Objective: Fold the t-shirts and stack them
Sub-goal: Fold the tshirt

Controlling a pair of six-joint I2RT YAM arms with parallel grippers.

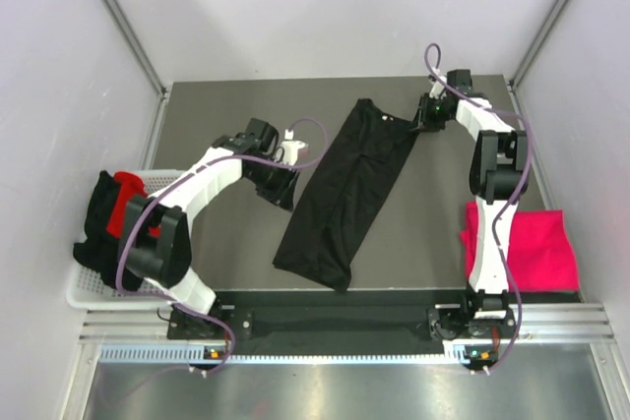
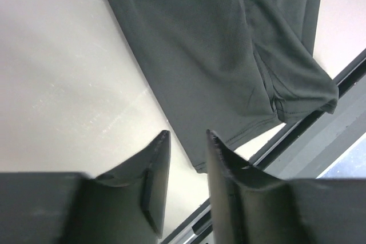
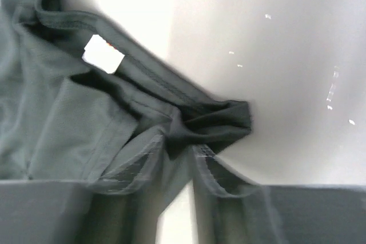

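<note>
- Right pincer (image 3: 177,144) — slightly open, letting go of a bunched corner of the black tee (image 1: 343,189) at its collar end. In the wrist view the white tag (image 3: 103,54) lies just up-left of the fingertips.
- Black tee lies flat on the table (image 1: 226,115) as a narrow strip with its long axis diagonal. The collar end is far, at the right pincer. The hem end is near, pointing toward the arm bases, down-left of that pincer.
- Left pincer (image 2: 187,135) — released, nothing between its fingers. It is over the table just beside the tee's long left edge.
- Pink tee (image 1: 536,248) lies flat, well nearer than the right pincer, beside that arm's base.
- Basket (image 1: 84,292), holding black and red tees (image 1: 113,209), sits well left of the left pincer at the table's edge.
</note>
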